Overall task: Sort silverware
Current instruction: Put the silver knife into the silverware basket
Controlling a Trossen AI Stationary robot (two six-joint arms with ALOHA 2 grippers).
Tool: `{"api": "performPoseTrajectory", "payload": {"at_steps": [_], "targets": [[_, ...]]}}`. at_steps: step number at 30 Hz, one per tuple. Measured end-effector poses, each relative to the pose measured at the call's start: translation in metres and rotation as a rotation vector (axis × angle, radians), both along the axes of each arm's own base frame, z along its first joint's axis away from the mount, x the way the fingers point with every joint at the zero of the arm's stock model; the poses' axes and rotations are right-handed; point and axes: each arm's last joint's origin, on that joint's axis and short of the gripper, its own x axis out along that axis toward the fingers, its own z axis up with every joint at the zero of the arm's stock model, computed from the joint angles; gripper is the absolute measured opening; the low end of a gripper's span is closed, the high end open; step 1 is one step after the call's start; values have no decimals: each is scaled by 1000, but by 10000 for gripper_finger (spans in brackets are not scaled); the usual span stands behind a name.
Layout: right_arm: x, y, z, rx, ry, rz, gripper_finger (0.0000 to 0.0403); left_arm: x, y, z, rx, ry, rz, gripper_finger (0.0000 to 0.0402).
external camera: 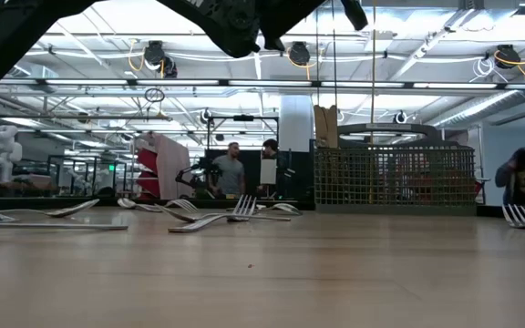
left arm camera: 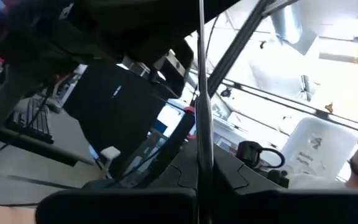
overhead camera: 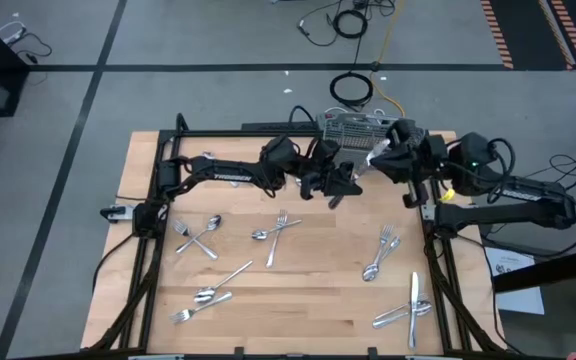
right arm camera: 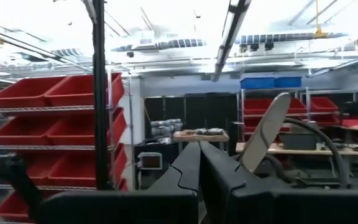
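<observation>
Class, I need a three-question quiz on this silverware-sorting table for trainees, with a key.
1. True or false: the grey caddy stands at the far edge of the table, near the left gripper.
2. The silver piece at the right gripper is: A flat on the table, B held up in the air, C lying under a fork.
3. Fill in: the long knife lies on the robot's ____ side.
Key: 1 true; 2 B; 3 right.

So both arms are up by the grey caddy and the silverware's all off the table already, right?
Not quite. The left gripper and right gripper are up by the caddy, but the high view shows silverware scattered across the wooden table, not cleared off it.
</observation>
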Motion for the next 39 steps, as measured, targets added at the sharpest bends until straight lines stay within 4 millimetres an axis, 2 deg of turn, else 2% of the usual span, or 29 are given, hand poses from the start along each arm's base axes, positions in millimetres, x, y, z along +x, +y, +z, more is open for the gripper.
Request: {"api": "performPoseTrajectory", "payload": {"at_steps": [6,11,15,18,25,29,34,39], "targets": [[17,-3,-6,10,20,46,0,0,-5,-1,28,8,-51,12],[22,-10,-9,100,34,-7,0,1,-7,-2,23,22,-57,11],[22,-10,-9,91,45,51,0,0,-7,-2,37,18,-69,10],[15,-7,-5,96,30,85,0,-1,1,-1,48,7,-62,10],[-20,2,7,97,-20,80,0,-7,38,-1,39,5,35,10],[-34,4,3,145,39,19,0,-11,68,-1,58,-31,198,10],[-43,7,-5,187,118,-47,0,-14,109,-14,134,27,525,10],[-45,8,-10,207,172,-61,0,-14,134,-32,432,137,968,10]]}}
